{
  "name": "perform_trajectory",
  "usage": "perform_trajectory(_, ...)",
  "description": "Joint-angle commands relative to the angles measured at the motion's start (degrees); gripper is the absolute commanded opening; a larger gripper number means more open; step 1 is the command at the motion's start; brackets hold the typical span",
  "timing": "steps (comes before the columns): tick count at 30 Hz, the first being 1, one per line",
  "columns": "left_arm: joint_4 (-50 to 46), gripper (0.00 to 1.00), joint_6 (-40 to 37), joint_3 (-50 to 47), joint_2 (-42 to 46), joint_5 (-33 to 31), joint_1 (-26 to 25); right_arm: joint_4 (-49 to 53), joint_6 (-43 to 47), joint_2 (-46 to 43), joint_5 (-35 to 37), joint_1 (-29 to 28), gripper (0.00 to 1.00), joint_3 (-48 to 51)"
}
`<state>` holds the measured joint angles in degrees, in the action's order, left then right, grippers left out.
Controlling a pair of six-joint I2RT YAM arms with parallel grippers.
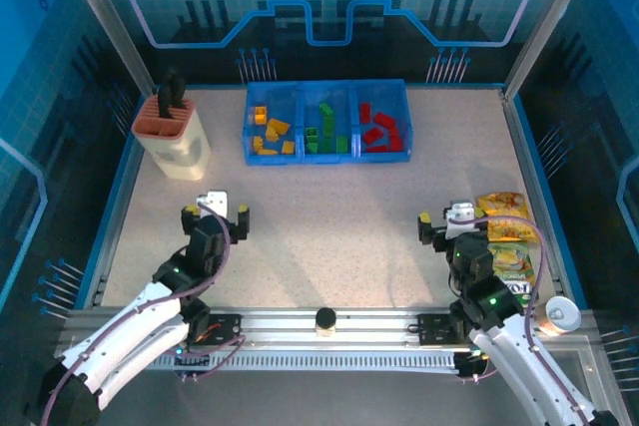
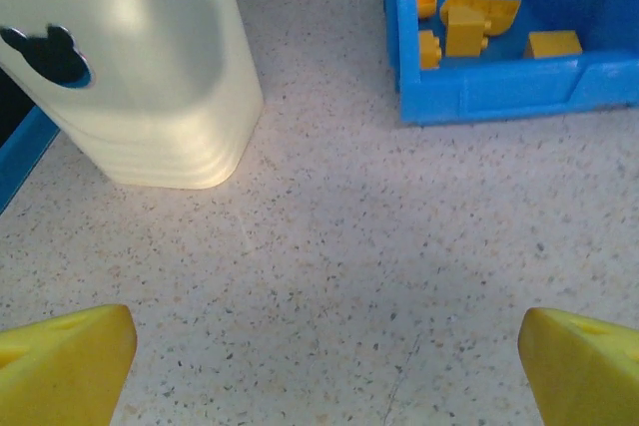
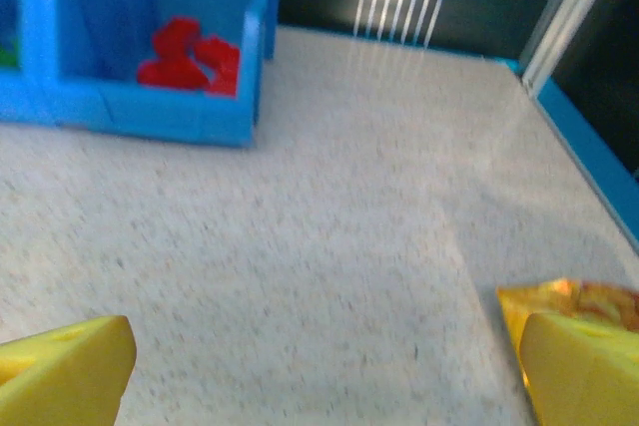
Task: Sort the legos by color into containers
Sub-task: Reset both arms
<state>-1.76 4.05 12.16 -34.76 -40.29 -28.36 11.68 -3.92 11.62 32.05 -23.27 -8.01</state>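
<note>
Left tool [image 1: 216,214] hangs wide open over the near-left part of the surface [image 1: 329,236], nothing between the yellow fingertips [image 2: 62,361]. Right tool [image 1: 452,218] is also wide open and empty, near-right, just beside the snack packets [image 1: 506,231] at the right edge.

Containers [image 1: 300,160] sit at the far edge, about centred, with the long axis running left-right along that edge. Legos are all inside: yellow/orange ones [image 1: 270,135] in the left bin, green [image 1: 324,132] in the middle, red [image 1: 381,132] in the right. Every brick I can see lies in a bin matching its colour.

Key relation: the tray is straight ahead toward the far edge and well apart from both tools. The left tool is nearer the yellow bin end, the right tool nearer the red end, and the green bin is about midway. Beige holder [image 1: 185,157] stands far-left, near the yellow bin but apart from it.

Judgement: sorting looks finished, no pick lined up. Any next reach would be forward.
</note>
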Motion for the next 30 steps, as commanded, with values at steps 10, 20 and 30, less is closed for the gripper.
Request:
perform_trajectory(10, 5.3, 0.99, -1.4, -0.6, -1.8, 0.1, -0.6, -3.4, -4.4, -6.7, 11.3, -0.8, 1.00, 3.1)
perform_trajectory(20, 2.7, 0.99, 0.4, -1.8, 3.7, -4.7, -0.7, -8.8, -2.0, -6.6, 9.3, -0.7, 1.00, 5.0)
perform_trajectory(30, 4.3, 0.99, 1.3, -4.6, 10.4, -11.3, -0.7, -11.6, -0.7, -5.1, 7.7, -0.8, 1.00, 5.5)
